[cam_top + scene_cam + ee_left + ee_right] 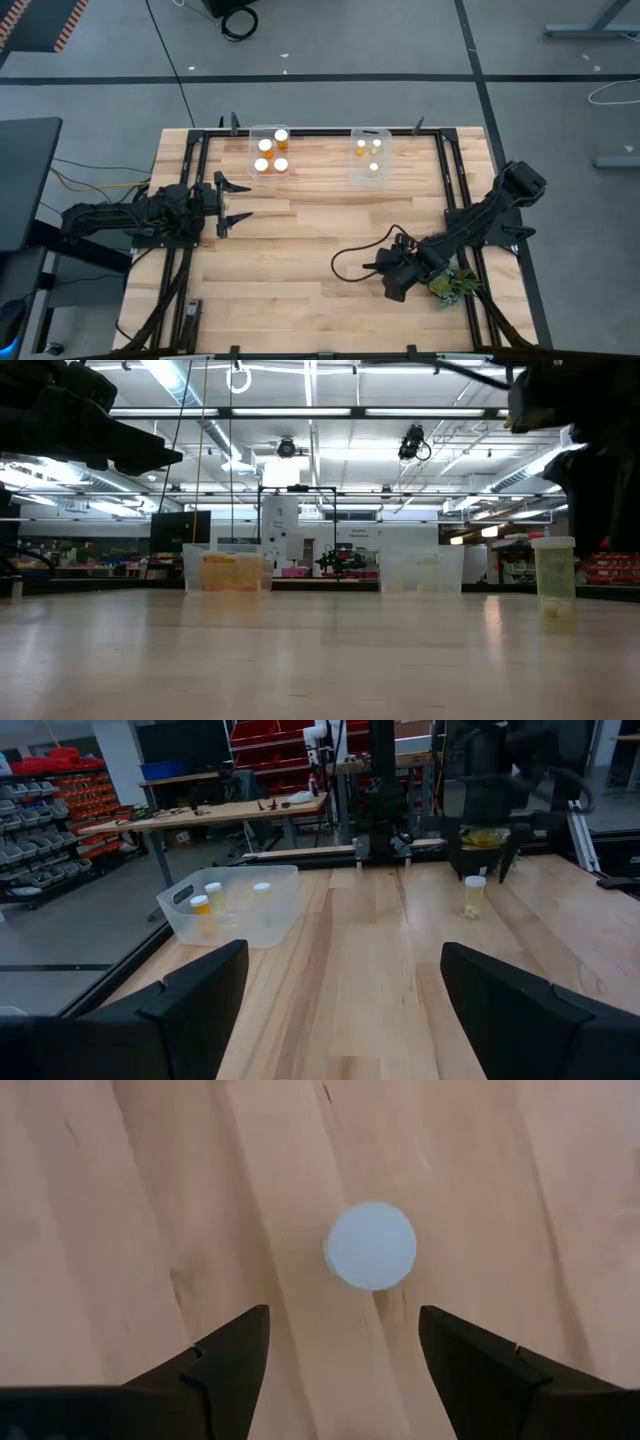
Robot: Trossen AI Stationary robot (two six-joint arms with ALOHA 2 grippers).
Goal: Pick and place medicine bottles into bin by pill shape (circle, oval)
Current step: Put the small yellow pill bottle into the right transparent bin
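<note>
The right pincer (pixel 343 1342) is hovering with fingers spread, directly above the last upright medicine bottle (pixel 370 1245), which is standing on the desk (pixel 130 1210) beside the green plant (pixel 455 285), its long axis vertical.

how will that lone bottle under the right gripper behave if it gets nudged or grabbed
The bottle stands upright, tall and narrow, so a sideways nudge would likely tip it, then it may roll. It looks nearly empty, so probably light. The open right gripper should span its round white cap.
</note>
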